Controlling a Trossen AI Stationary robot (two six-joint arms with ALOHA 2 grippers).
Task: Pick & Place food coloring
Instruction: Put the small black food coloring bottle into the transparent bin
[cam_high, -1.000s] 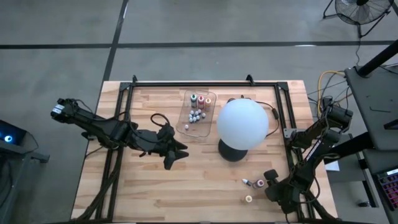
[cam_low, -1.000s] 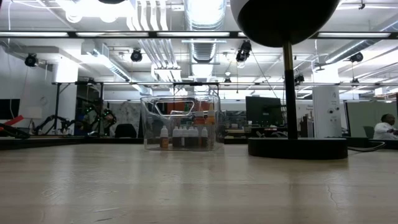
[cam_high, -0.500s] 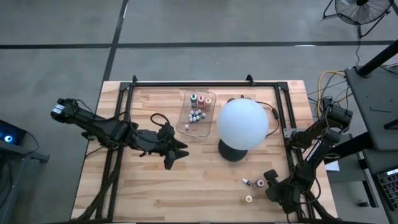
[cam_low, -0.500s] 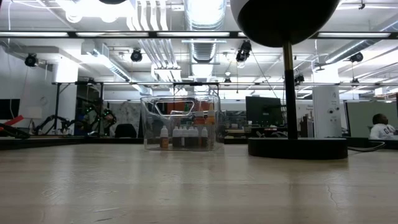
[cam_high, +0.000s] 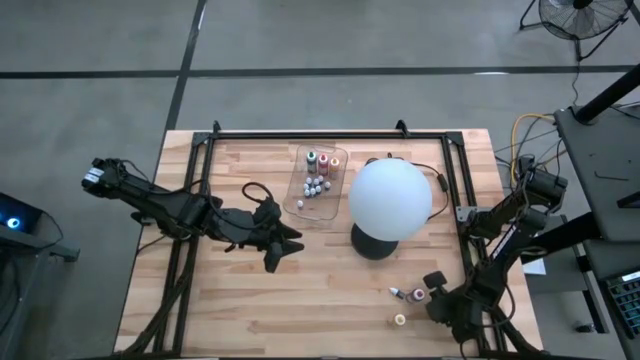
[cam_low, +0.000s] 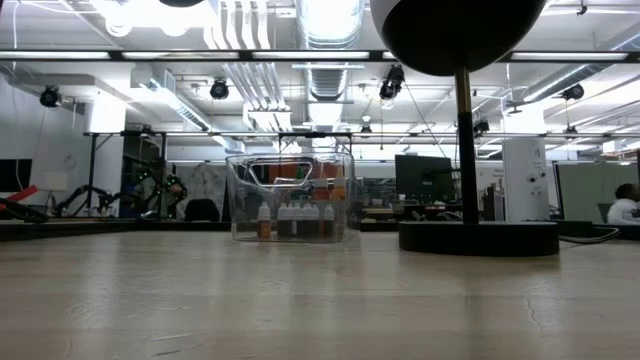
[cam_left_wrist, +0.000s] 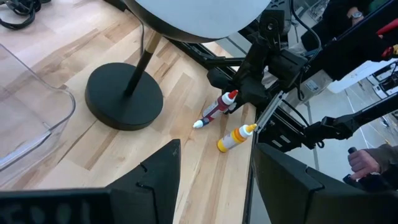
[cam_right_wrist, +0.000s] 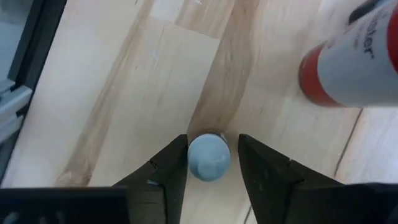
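We see the right gripper (cam_high: 432, 290) low at the table's (cam_high: 330, 310) near right corner, among three loose bottles. In its wrist view the two fingers (cam_right_wrist: 168, 167) sit either side of a bottle's round pale cap (cam_right_wrist: 209, 157), seen end-on; the jaws look close to the cap, but we cannot tell whether they touch it. A red bottle (cam_right_wrist: 351, 59) stands just beside, apart from the fingers.

From the left wrist we note a red bottle with a red tip (cam_left_wrist: 217, 107) standing on the wood by the right gripper (cam_left_wrist: 252, 81), a darker bottle (cam_left_wrist: 204, 120) with a white tip lying against it, and a yellow bottle (cam_left_wrist: 236, 136) standing near, apart from both. From above, the yellow one (cam_high: 400, 320) is nearest the table edge.

The left gripper (cam_high: 285, 248) hangs over the table's middle left, fingers (cam_left_wrist: 155, 180) spread, nothing between them.

The clear tray (cam_high: 300, 195) stands at the far middle with most bottles (cam_high: 316, 186) upright inside it. The low view shows them in a row (cam_low: 296, 220) behind the tray wall (cam_low: 240, 195).

The white globe (cam_high: 390, 198) on its black base (cam_high: 365, 243) stands just right of the tray, between tray and loose bottles.
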